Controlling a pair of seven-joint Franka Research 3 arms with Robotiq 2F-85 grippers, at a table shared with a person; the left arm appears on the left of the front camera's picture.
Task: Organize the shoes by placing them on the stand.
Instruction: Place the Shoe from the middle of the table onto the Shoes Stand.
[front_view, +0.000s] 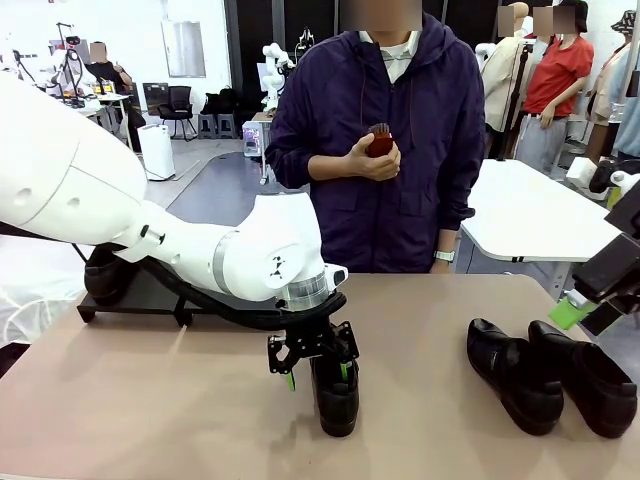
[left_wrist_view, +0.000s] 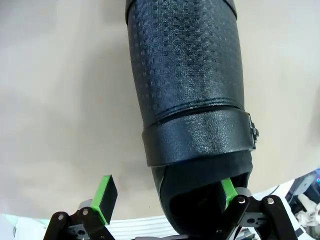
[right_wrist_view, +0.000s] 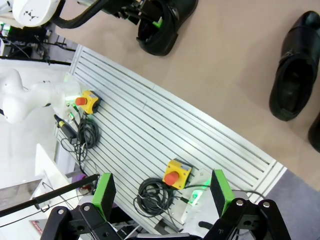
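A black shoe (front_view: 337, 395) stands mid-table, toe pointing to the far edge. My left gripper (front_view: 314, 362) is down at its heel end and open. In the left wrist view one green finger (left_wrist_view: 227, 192) sits inside the opening of this shoe (left_wrist_view: 190, 100), while the other (left_wrist_view: 105, 197) is outside over bare table. Two more shoes (front_view: 512, 375) (front_view: 590, 382) lie side by side at the right. A further shoe (front_view: 105, 275) rests on the low black stand (front_view: 150, 300) at the far left. My right gripper (front_view: 590, 300) (right_wrist_view: 162, 189) hangs open off the table's right side, holding nothing.
Across the table stands a person holding a small reddish-brown brush (front_view: 380, 140) in one hand. The right wrist view looks down past the table's edge at a ribbed metal base (right_wrist_view: 165, 130) with two yellow stop buttons (right_wrist_view: 177, 172) and coiled cables.
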